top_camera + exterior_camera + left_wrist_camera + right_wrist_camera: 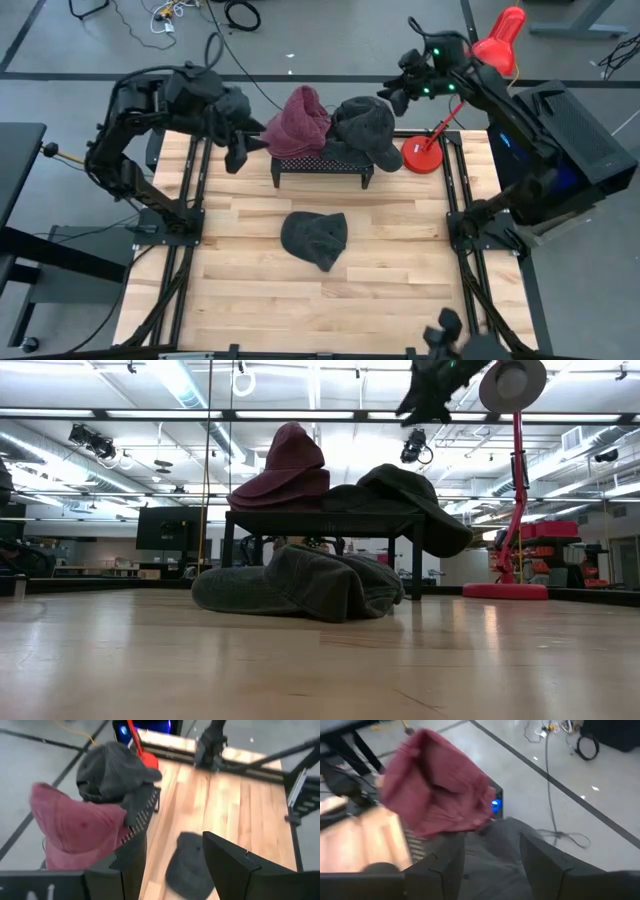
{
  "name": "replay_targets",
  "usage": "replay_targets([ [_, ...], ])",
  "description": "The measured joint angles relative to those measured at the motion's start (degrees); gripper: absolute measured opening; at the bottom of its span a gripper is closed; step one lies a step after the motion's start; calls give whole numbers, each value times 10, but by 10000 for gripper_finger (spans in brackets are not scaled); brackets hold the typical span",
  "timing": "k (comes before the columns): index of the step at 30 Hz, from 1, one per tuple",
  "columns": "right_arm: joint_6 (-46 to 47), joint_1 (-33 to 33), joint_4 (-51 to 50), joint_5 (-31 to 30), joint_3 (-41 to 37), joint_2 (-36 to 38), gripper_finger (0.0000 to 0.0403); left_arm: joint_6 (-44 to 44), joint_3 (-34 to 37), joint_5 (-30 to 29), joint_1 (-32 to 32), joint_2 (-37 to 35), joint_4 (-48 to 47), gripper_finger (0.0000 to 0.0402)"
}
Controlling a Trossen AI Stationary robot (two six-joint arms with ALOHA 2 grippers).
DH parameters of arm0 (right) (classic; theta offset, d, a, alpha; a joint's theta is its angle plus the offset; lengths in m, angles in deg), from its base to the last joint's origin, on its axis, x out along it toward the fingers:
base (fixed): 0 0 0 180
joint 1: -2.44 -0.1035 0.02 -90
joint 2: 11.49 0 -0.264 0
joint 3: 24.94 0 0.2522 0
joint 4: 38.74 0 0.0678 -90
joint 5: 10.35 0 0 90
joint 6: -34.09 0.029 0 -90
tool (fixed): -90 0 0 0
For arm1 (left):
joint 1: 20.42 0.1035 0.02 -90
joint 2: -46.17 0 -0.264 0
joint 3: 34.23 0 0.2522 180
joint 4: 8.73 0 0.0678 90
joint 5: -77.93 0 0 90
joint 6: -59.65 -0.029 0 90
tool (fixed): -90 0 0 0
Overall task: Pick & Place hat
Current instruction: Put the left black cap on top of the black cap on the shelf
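A maroon hat [300, 118] and a dark grey hat [365, 127] sit side by side on top of a low black rack [322, 166] at the far middle of the table. A second dark grey hat [315, 239] lies flat on the table in front of the rack. My left gripper [238, 152] is open and empty just left of the rack, next to the maroon hat [75, 825]. My right gripper [396, 96] is open and empty, well above the dark grey hat on the rack [495, 852], and shows high up in the low view [432, 388].
A red desk lamp stands with its base [424, 156] at the rack's right end and its head [502, 40] beyond the table's far edge. Black rails [190, 200] run along the table's left and right sides. Bare wood [320, 300] lies toward the near edge.
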Motion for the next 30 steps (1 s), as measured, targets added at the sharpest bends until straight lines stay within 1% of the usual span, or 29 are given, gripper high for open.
replay_targets([
  [6, -69, 30, -1, 0, 0, -38, 189, -2, 87, 6, 10, -21, 5, 199],
  [12, -167, 44, -16, 7, 0, -48, 189, -4, 199, 9, 31, -59, 22, 199],
  [15, -215, 50, -36, 8, 0, -49, 189, 3, 244, 4, 43, -85, 56, 199],
  [18, -240, 56, -46, 7, 0, -49, 189, 12, 279, 1, 56, -106, 100, 199],
  [22, -255, 62, -52, 17, 0, -60, 189, 27, 300, 0, 65, -116, 144, 199],
  [27, -283, 66, -62, 50, 0, -89, 189, 27, 300, -7, 70, -116, 145, 199],
  [30, -301, 68, -63, 55, 0, -105, 189, 30, 300, -20, 70, -115, 145, 199],
])
